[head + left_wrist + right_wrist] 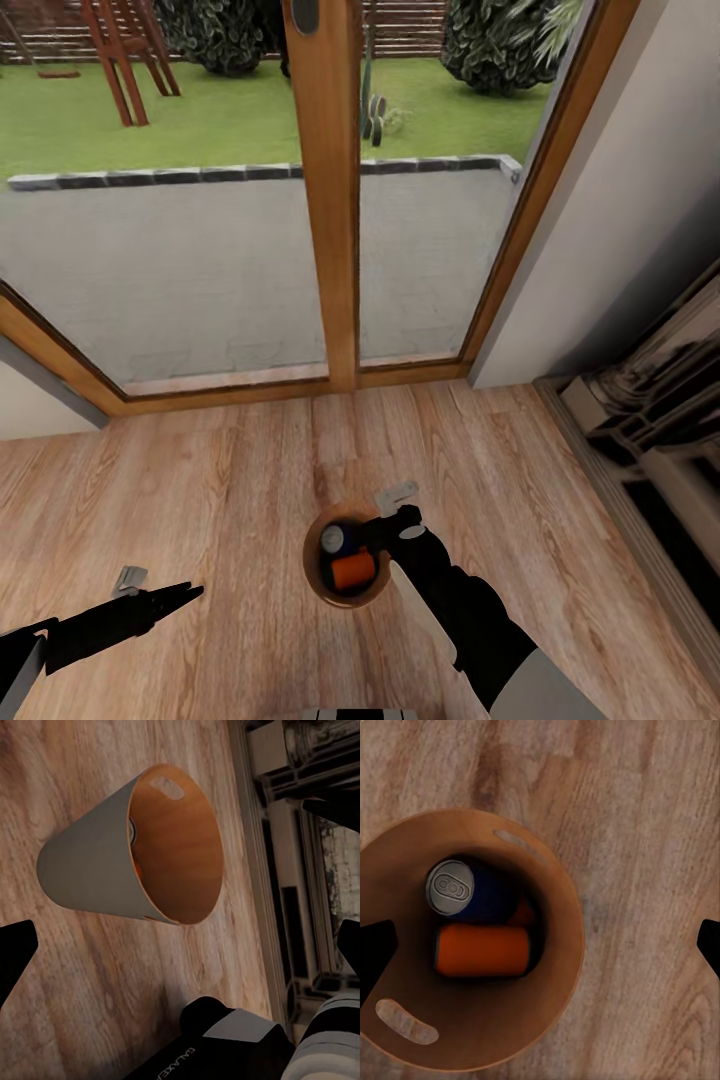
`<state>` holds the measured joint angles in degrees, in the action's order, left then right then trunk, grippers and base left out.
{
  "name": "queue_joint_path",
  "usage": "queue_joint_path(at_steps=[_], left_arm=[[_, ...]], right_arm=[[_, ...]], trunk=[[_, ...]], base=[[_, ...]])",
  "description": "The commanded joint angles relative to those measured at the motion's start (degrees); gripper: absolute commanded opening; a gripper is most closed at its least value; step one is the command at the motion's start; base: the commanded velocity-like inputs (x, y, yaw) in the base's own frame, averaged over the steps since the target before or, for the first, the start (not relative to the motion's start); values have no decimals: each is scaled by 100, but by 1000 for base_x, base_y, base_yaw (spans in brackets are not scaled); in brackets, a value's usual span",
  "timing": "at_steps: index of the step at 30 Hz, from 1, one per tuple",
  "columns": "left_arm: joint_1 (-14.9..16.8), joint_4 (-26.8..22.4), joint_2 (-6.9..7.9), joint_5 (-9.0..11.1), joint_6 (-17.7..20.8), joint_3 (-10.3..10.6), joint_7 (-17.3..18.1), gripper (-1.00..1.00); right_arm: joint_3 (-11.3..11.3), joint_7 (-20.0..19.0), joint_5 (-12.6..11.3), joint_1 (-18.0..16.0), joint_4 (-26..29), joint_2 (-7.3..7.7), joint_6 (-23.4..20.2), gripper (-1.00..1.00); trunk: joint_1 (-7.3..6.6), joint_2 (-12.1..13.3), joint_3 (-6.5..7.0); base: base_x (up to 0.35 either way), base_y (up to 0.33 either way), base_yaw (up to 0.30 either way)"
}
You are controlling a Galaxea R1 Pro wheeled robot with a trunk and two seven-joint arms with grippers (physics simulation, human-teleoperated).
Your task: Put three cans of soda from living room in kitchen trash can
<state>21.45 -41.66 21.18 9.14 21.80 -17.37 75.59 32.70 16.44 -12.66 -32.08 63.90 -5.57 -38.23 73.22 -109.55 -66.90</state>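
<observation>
The tash can, brown inside, stands upright on the wood floor just in front of me. Inside it lie a dark blue can of soda with a silver top, an orange can of soda on its side, and a sliver of another orange can beneath them. My right gripper hangs open directly over the bin's right rim, its fingertips spread wide with nothing between them. My left gripper is open low at the left, pointing at the bin's pale grey outside.
Wood-framed glass doors stand close ahead, with a patio and lawn beyond. An off-white wall and a grey cabinet close off the right side. Open wood floor lies to the left of the bin.
</observation>
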Motion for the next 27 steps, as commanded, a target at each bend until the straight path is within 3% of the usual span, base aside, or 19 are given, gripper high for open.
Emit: queue_joint_path(at_steps=[1, 5, 27], left_arm=[[0, 0, 0, 0, 0, -1, 0, 100], [0, 0, 0, 0, 0, 2, 0, 100], [0, 4, 0, 0, 7, 21, -9, 100]], right_arm=[[0, 0, 0, 0, 0, -1, 0, 100], [0, 0, 0, 0, 0, 0, 0, 100], [-4, 7, 0, 0, 0, 3, 0, 100]], trunk=[[0, 0, 0], [0, 0, 1], [-483, 882, 397]], base=[[0, 0, 0], [0, 0, 0], [0, 0, 0]])
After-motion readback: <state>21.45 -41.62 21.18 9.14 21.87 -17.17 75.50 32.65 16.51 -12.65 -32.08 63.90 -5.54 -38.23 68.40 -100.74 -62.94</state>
